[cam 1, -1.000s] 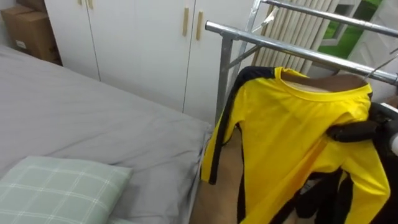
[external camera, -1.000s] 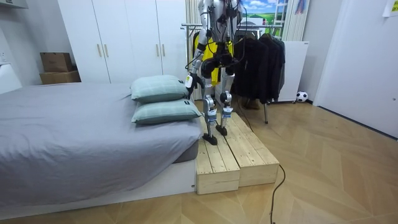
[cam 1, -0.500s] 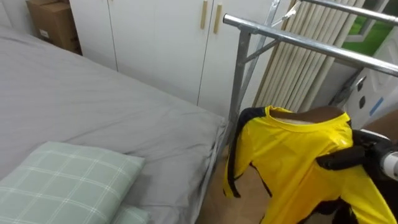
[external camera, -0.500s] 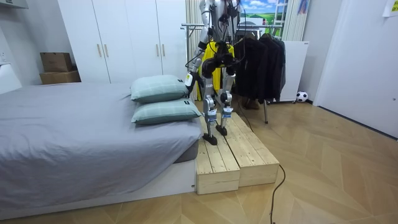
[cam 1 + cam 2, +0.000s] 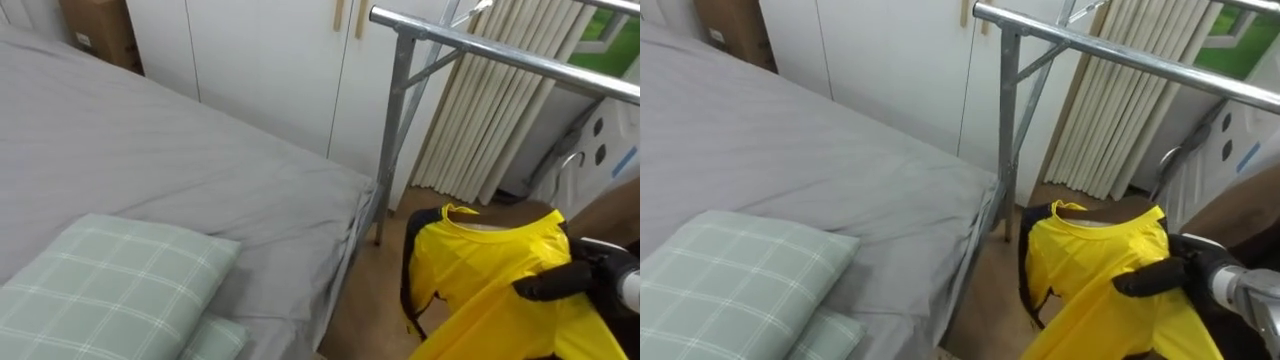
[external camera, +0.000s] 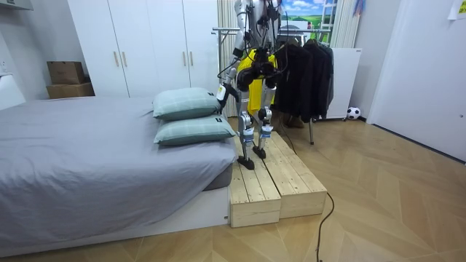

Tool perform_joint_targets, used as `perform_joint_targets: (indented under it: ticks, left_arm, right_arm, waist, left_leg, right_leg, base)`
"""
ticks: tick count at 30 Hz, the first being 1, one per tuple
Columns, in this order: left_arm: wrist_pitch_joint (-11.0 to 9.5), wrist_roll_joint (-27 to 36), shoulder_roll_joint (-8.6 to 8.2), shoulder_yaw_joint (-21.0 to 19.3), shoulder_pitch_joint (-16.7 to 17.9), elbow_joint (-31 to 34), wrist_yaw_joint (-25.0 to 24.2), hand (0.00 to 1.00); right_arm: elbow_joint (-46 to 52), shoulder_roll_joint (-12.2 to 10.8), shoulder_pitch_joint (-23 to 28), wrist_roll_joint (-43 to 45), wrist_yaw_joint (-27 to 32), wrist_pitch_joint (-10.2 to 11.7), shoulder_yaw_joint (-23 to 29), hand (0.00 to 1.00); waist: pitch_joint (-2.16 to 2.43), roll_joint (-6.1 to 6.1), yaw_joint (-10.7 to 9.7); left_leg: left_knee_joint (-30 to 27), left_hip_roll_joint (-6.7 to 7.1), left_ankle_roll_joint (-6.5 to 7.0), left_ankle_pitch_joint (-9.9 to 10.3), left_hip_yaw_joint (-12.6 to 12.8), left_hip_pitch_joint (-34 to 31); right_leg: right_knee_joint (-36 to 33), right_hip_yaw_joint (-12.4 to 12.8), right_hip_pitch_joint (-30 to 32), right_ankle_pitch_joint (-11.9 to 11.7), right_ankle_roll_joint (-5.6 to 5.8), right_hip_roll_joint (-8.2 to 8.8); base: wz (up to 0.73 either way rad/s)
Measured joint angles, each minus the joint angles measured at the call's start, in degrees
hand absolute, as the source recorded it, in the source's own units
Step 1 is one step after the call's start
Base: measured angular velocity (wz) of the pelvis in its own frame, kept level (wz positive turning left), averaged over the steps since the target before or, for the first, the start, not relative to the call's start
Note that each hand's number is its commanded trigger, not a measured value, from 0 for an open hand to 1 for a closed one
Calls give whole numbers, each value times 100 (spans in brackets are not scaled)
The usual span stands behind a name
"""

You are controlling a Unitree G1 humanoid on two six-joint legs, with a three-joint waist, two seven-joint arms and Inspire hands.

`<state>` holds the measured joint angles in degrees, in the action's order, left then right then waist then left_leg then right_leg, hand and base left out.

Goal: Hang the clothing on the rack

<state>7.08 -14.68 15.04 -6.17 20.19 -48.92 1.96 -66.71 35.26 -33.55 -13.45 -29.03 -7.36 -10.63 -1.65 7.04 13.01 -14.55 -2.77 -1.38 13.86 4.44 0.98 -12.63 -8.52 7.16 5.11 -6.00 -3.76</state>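
1. The robot stood on a wooden platform [image 6: 277, 182] at the side of the bed [image 5: 150, 150], facing the white wardrobe [image 5: 260, 60] and the metal clothes rack [image 5: 500, 54].
2. Its right hand [image 5: 560, 284] came in from the lower right. The dark fingers were clamped across the upper front of the yellow shirt [image 5: 480, 260], just below the collar.
3. The shirt hung from that hand, below the rack's top rail and apart from it, to the right of the rack's upright post. Its collar faced up and a black-trimmed sleeve drooped at its left edge.
4. In the room view the left hand [image 6: 221, 92] hung low by the robot's side, near the stacked pillows. Its fingers were open.
5. A green checked pillow [image 5: 110, 275] lay on the bed at lower left.
6. Dark clothes [image 6: 306, 69] hung on the rack at the room view's right.
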Motion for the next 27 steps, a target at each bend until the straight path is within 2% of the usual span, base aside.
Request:
perform_joint_targets:
  ticks: [3,7,17,22,25,27]
  left_arm:
    - [0,4,9,87,-61,6,-1,0]
    - [-4,2,8,87,-82,6,-2,0]
    - [-13,-16,9,187,-29,-1,138,0]
    - [-67,-79,10,189,-22,-23,158,0]
    - [-73,-100,27,188,39,-18,168,0]
    - [-74,-106,33,183,85,4,166,0]
  right_arm:
    - [-1,-83,0,28,11,-1,0,100]
    - [-2,-127,0,67,14,8,1,100]
    - [34,-111,-86,165,51,47,4,100]
    - [39,78,-574,479,207,62,3,100]
    - [137,154,-699,451,358,175,4,100]
    - [245,198,-699,452,394,175,9,100]
  waist:
    - [-28,-45,-15]
    - [-16,-72,-24]
    - [-2,-51,-40]
    - [12,-25,-126]
    - [52,25,-178]
    - [57,27,-247]
  left_leg:
    - [-30,0,0,0,1,-117]
    - [-51,-2,-1,-1,-11,-220]
    - [-63,7,-1,-1,-61,-230]
    - [-113,45,-2,-4,-152,-283]
    - [-131,46,-4,-9,-189,-273]
    - [-170,54,-3,-7,-288,-248]
  right_leg:
    - [5,2,97,-20,-7,0]
    - [13,-2,196,-36,-18,-5]
    - [-30,41,230,-44,-29,-15]
    - [-124,12,290,-36,-24,26]
    - [-96,-15,241,-37,-25,29]
    - [-65,-89,157,-36,-23,43]
  base:
    - [0]
    - [0]
    - [-2]
    - [4]
    - [7]
    - [18]
